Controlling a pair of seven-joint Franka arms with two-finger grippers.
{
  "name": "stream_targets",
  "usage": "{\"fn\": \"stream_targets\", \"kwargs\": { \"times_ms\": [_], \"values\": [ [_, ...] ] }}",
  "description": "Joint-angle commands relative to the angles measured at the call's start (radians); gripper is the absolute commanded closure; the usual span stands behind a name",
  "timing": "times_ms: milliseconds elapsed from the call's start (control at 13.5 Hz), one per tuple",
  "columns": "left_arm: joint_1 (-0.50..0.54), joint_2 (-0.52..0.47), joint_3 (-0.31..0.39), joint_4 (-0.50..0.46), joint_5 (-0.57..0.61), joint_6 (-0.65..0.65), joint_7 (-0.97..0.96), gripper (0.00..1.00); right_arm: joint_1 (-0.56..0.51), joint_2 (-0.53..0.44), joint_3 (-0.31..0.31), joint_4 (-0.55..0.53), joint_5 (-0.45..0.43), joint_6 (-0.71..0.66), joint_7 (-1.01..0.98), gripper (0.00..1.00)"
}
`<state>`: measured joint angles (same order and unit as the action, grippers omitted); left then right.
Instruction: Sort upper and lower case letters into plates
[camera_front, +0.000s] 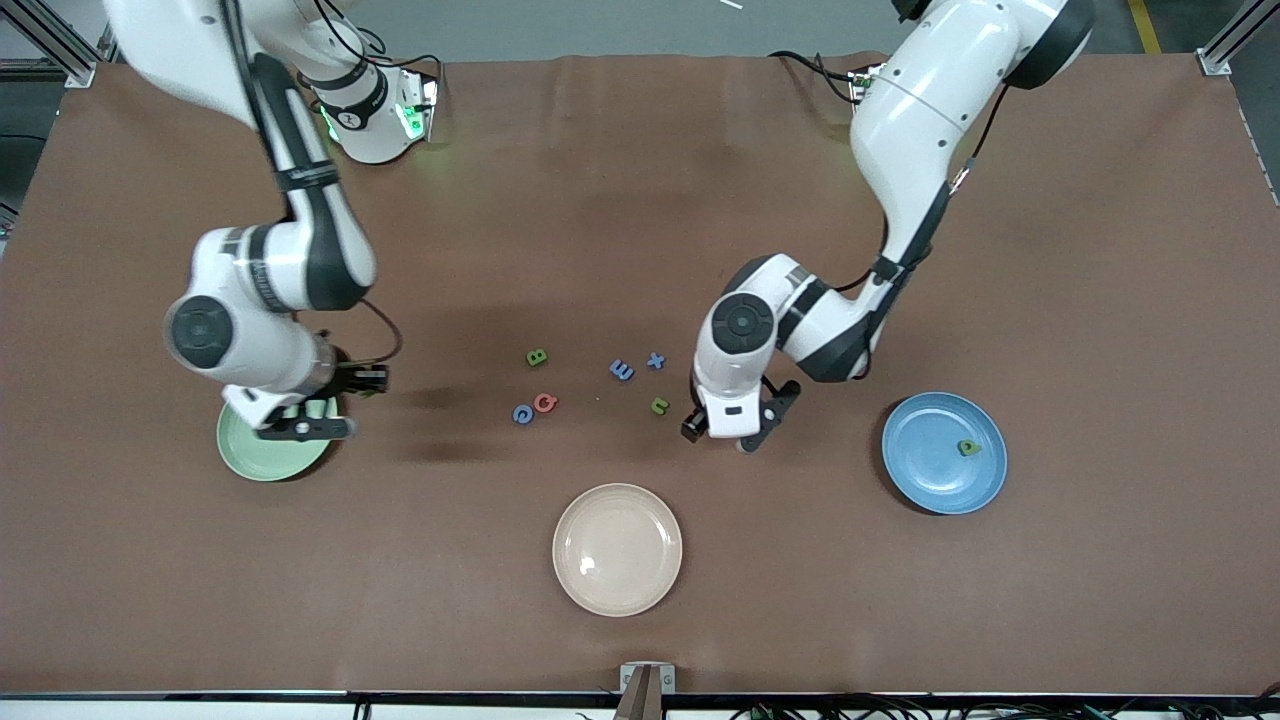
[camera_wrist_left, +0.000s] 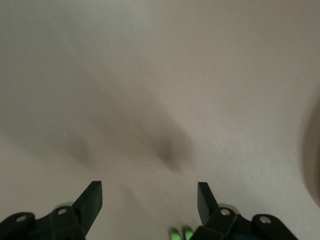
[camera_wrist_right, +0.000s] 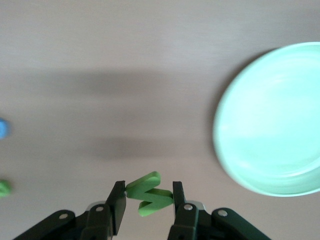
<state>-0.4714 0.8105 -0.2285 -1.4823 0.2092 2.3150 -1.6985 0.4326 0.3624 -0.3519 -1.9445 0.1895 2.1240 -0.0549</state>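
Note:
My right gripper (camera_front: 300, 427) (camera_wrist_right: 148, 192) is shut on a green letter (camera_wrist_right: 150, 197), a zigzag shape, in the air by the rim of the pale mint green plate (camera_front: 262, 458) (camera_wrist_right: 270, 120). The blue plate (camera_front: 930, 480) holds one green letter (camera_front: 969, 448). Loose letters lie mid-table: a green B (camera_front: 537, 357), a blue E (camera_front: 621, 370), a blue x (camera_front: 655, 360), a green n (camera_front: 659, 405), a red Q (camera_front: 545, 402) and a blue C (camera_front: 522, 413). My left gripper (camera_front: 735, 430) (camera_wrist_left: 149, 192) hangs open and low beside the green n (camera_wrist_left: 181, 234), nothing between its fingers.
A cream-beige plate (camera_front: 617, 590) sits nearest the front camera, in the table's middle. Brown tabletop (camera_front: 1100, 300) stretches round the plates and letters. The two arm bases stand along the table's back edge.

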Motion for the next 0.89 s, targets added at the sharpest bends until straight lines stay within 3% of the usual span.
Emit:
{"fn": "stream_targets", "kwargs": {
  "times_ms": [0, 148, 443, 517, 739, 813],
  "values": [
    [-0.070, 0.099, 0.017, 0.143, -0.013, 0.001, -0.137, 0.23, -0.087, -0.014, 0.001, -0.066, -0.012, 0.046, -0.126, 0.73],
    [-0.095, 0.137, 0.020, 0.192, -0.011, 0.003, -0.205, 0.25, -0.147, -0.014, 0.001, -0.128, -0.012, 0.146, -0.219, 0.73],
    [-0.110, 0.154, 0.020, 0.194, -0.013, 0.015, -0.214, 0.34, -0.204, 0.009, 0.002, -0.157, -0.012, 0.217, -0.298, 0.73],
    [-0.113, 0.160, 0.020, 0.194, -0.011, 0.015, -0.214, 0.41, -0.212, 0.016, 0.002, -0.172, -0.010, 0.256, -0.316, 0.73],
    [-0.111, 0.168, 0.020, 0.192, -0.008, 0.014, -0.214, 0.89, -0.224, 0.026, 0.004, -0.234, -0.007, 0.349, -0.324, 0.73],
    [-0.111, 0.168, 0.020, 0.189, -0.004, 0.004, -0.213, 0.99, -0.225, 0.029, 0.004, -0.243, -0.007, 0.361, -0.324, 0.73]
  ]
}}
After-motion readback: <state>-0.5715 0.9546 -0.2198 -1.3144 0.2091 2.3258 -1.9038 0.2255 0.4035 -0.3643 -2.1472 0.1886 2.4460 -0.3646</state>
